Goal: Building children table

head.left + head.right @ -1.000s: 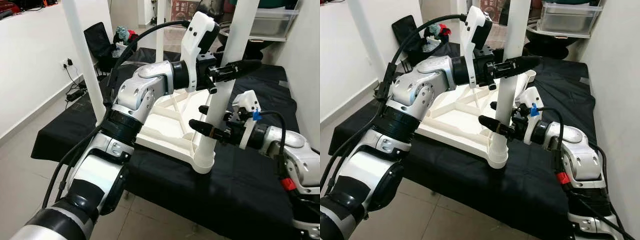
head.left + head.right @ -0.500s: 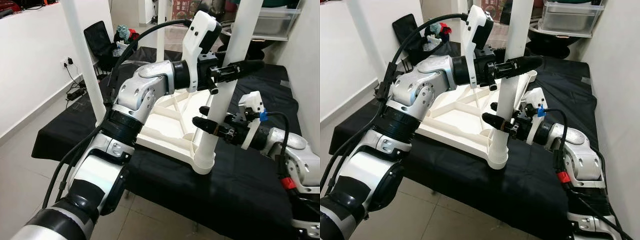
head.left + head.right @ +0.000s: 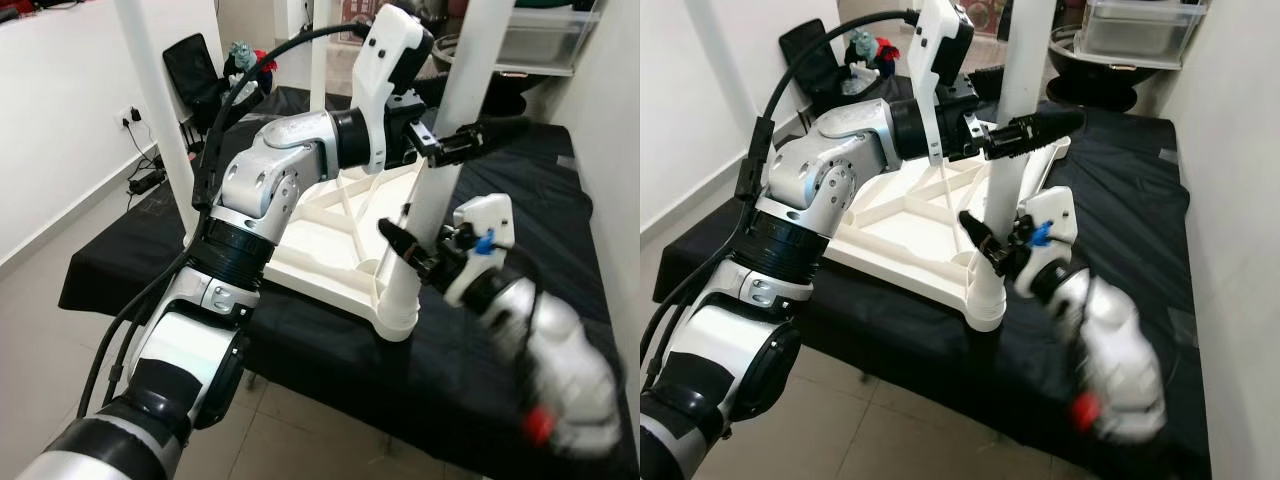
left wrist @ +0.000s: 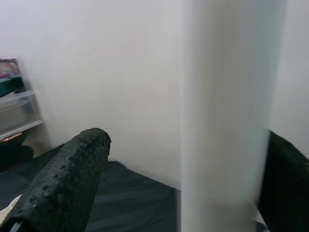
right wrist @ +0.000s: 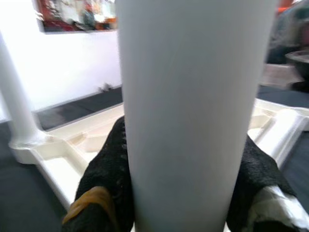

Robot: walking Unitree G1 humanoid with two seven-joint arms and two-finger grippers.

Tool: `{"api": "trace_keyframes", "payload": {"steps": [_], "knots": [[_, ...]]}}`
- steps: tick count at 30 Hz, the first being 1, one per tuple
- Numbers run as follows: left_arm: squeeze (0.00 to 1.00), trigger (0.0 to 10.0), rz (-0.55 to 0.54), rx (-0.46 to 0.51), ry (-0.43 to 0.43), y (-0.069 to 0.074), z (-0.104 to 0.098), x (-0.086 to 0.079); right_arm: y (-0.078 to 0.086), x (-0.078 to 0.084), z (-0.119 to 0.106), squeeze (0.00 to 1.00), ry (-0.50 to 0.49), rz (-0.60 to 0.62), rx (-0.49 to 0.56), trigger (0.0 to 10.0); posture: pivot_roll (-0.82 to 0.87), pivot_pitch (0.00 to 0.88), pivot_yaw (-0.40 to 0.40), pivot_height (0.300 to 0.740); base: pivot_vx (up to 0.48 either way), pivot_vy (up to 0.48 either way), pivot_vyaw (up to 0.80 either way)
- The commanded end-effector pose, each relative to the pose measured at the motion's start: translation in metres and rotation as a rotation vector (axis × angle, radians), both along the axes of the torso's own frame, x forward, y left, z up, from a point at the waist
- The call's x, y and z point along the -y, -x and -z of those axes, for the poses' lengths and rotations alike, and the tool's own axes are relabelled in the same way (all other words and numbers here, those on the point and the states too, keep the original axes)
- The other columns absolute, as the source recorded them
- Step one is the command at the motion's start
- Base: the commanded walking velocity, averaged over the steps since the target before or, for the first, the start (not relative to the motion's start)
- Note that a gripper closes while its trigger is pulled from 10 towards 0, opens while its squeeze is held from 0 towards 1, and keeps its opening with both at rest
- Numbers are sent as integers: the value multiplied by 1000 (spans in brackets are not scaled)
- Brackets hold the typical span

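Table top: a white plastic table top lies upside down on a black-draped platform, its ribbed underside facing up.
Near leg: a white table leg stands upright in the corner socket nearest the robot, at the platform's front edge.
Left gripper: the left gripper reaches across from the left at the leg's upper part, its black fingers spread on either side of the leg and not pressed to it.
Right gripper: the right gripper is clamped around the leg low down, just above the socket; its arm is blurred.
Other legs: two more white legs stand upright, one at the front left corner and one at a far corner.
Background: a black chair sits against the white wall.
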State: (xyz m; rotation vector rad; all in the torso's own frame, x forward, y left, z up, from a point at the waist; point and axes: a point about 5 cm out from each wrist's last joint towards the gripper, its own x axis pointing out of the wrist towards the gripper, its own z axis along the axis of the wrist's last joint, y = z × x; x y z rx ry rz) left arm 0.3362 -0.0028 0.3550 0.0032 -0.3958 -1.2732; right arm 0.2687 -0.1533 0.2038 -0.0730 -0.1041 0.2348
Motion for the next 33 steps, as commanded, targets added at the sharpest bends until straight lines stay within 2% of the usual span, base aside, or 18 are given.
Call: {"api": "trace_keyframes", "payload": {"steps": [1, 6, 17, 18, 20, 21, 23, 26, 28, 31, 33], "knots": [[1000, 10000, -18, -5, 7, -2, 0, -6, -1, 17, 24, 0, 75, 138, -131, 0, -108, 47, -27, 740, 0, 0, 0], [1000, 10000, -19, -7, 10, -1, 0, -4, -3, 11, 21, 0, 40, 147, -123, 0, -114, 37, -30, 740, 0, 0, 0], [1000, 10000, -25, -20, -10, 1, 5, -1, -1, -1, 18, 0, 31, 188, -134, 0, -113, 33, -27, 740, 0, 0, 0], [569, 10000, -26, -22, -13, 0, 6, -1, -1, -2, 18, 0, 30, 188, -134, 0, -113, 34, -27, 740, 0, 0, 0], [569, 10000, -10, -29, -30, 1, 8, -1, -1, -2, 17, 0, 27, 187, -134, 0, -114, 36, -25, 740, 0, 0, 0], [0, 10000, 31, -25, -73, 6, 14, 1, -1, -3, 16, 0, 24, 186, -135, 0, -114, 38, -23, 740, 0, 0, 0], [0, 10000, 48, -19, -92, 8, 17, 2, -1, -4, 16, 0, 22, 186, -136, 0, -114, 38, -23, 740, 0, 0, 0], [0, 10000, 85, -9, -58, 16, 15, 0, -2, -4, 16, 0, 22, 189, -139, 0, -114, 41, -23, 740, 0, 0, 0], [0, 10000, 117, 7, 18, 23, 8, -7, -3, -4, 17, 0, 23, 192, -140, 0, -114, 41, -23, 740, 0, 0, 0], [0, 10000, 78, 37, 157, 26, -9, -31, -4, -2, 18, 0, 27, 209, -141, 0, -114, 43, -22, 740, 0, 0, 0], [0, 10000, 33, 51, 218, 29, -15, -50, -5, 0, 20, 0, 28, 223, -145, 0, -109, 43, -23, 740, 0, 0, 0]]}}
